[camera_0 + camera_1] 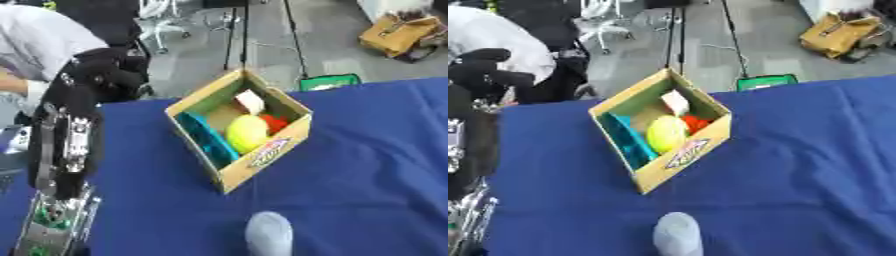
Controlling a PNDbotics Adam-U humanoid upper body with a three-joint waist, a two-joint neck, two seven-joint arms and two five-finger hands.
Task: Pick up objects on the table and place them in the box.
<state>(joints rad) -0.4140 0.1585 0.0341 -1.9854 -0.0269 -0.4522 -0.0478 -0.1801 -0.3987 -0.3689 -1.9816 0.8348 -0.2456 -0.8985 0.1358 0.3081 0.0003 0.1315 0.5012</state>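
So my left hand [105,72] is up at the bench's [367,165] far left, fingers curled on nothing. Box [262,162] holds a yellow ball [247,133]; grey thing [269,234] sits near the front edge.

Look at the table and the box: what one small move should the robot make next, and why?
Probably bring the left hand down toward the pale grey rounded object at the near edge. It appears to be the only thing on the blue cloth outside the box, which holds several items already.
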